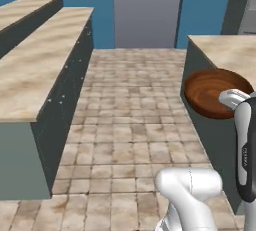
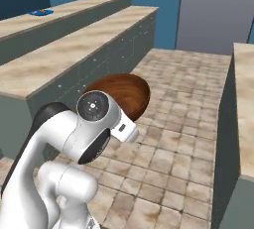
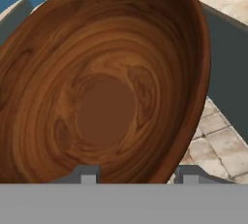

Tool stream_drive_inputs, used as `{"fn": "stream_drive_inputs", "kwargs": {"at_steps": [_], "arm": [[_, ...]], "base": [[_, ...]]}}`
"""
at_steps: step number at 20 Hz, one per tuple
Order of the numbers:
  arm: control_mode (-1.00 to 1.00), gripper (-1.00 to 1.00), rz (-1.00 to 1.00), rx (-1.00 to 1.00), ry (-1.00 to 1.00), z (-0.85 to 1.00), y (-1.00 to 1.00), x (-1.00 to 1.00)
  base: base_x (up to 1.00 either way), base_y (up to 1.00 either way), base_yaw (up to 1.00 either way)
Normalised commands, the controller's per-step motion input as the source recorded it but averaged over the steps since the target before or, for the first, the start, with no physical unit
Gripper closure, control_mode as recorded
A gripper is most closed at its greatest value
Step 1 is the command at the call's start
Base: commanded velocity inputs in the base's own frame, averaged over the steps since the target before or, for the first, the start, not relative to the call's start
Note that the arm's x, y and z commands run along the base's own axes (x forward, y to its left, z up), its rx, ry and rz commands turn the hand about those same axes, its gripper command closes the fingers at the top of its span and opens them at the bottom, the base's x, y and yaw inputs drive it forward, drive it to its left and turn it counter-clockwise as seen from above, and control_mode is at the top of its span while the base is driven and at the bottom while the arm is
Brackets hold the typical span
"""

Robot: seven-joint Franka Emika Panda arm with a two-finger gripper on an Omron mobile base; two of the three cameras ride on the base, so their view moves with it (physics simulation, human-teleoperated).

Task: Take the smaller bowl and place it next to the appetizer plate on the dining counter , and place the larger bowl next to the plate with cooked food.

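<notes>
larger bowl [image 3: 106,87] gripped at rim, gripper [image 3: 138,175] half-closed on it, carried over floor. plate with cooked food [image 2: 41,12] far off; placement pending.

In the left base view the robot's own white arm covers the right rim of the larger bowl [image 1: 212,92], and in the right base view the arm's wrist hides the bowl's lower left part, so the hand's grip on the rim cannot be made out there. In the hand view the bowl is cut off at the top and left edges, and only the tips of the hand [image 3: 137,175] rise at the bottom, one before the bowl's inside and one outside its rim. The plate with cooked food [image 2: 40,12] on the far counter [image 2: 74,6] is too small to tell what lies on it.
</notes>
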Motion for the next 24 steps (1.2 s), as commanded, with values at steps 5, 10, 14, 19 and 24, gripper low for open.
{"fn": "stream_drive_inputs", "kwargs": {"at_steps": [5, 10, 14, 19, 24], "arm": [[1.0, 1.0, 0.0, 0.0, 0.0, 0.0, 0.0, 0.0], [1.0, 1.0, 0.0, 0.0, 0.0, 0.0, 0.0, 0.0], [1.0, 1.0, 0.0, 0.0, 0.0, 0.0, 0.0, 0.0], [1.0, 1.0, 0.0, 0.0, 0.0, 0.0, 0.0, 0.0], [1.0, 1.0, 0.0, 0.0, 0.0, 0.0, 0.0, 0.0]], "base": [[0.04, 1.0, 0.12], [0.0, 1.0, 0.11], [0.0, 1.0, 0.09], [0.0, 1.0, 0.06], [0.11, 1.0, 0.02]]}}
